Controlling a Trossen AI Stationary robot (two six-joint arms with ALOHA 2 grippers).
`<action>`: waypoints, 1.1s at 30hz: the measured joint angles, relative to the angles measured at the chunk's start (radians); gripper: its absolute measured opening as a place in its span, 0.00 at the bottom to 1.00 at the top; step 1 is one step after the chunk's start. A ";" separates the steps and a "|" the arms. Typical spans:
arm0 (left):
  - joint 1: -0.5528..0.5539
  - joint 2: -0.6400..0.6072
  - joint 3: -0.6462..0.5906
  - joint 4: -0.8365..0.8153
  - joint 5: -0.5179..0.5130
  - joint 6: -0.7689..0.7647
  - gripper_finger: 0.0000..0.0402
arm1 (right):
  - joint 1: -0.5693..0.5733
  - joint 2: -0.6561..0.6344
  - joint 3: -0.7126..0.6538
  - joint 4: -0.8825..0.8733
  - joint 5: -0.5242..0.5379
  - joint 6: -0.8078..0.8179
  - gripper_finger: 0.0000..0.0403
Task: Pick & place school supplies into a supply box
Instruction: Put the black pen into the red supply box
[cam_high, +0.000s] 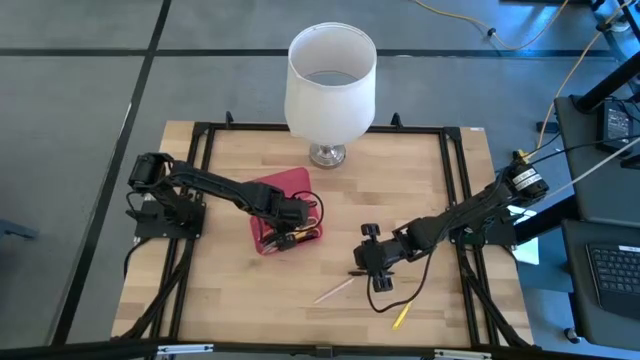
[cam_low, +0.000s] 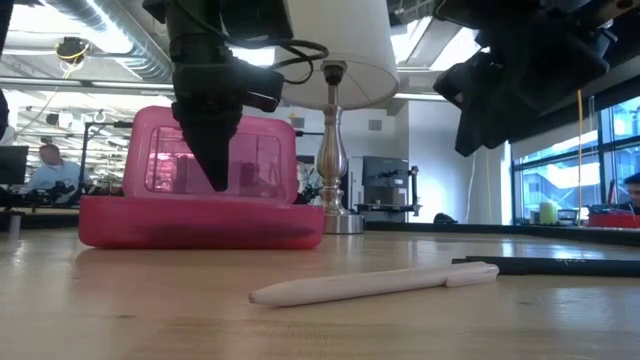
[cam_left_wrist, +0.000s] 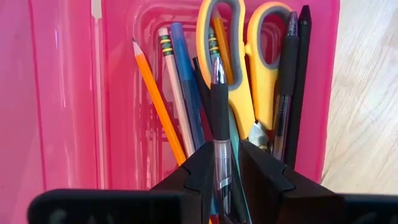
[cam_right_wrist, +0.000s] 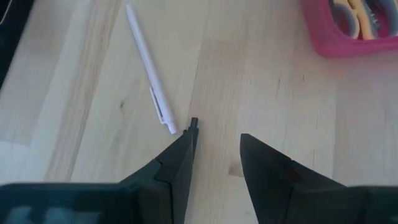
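left gripper (cam_left_wrist: 222, 163) pinched shut, pointing down; right gripper (cam_right_wrist: 216, 144) parted, low

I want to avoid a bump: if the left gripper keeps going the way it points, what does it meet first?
Probably the translucent pink plastic supply box floor: the left gripper points down into it, gripping a clear black-grip pen.

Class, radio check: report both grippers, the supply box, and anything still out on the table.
Left gripper shut on clear pen, over supply box. Right gripper open, low over table by white pen. Yellow pencil also out. Nothing blocking.
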 joint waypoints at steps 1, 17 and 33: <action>0.000 0.000 0.000 0.000 0.000 0.000 0.16 | 0.000 0.000 0.000 0.001 0.000 0.000 0.34; 0.000 -0.001 0.000 0.000 -0.001 0.001 0.16 | 0.046 0.188 0.000 0.047 -0.046 0.003 0.34; 0.000 -0.001 0.000 0.000 0.000 0.001 0.17 | 0.047 0.275 0.005 0.053 0.018 0.000 0.23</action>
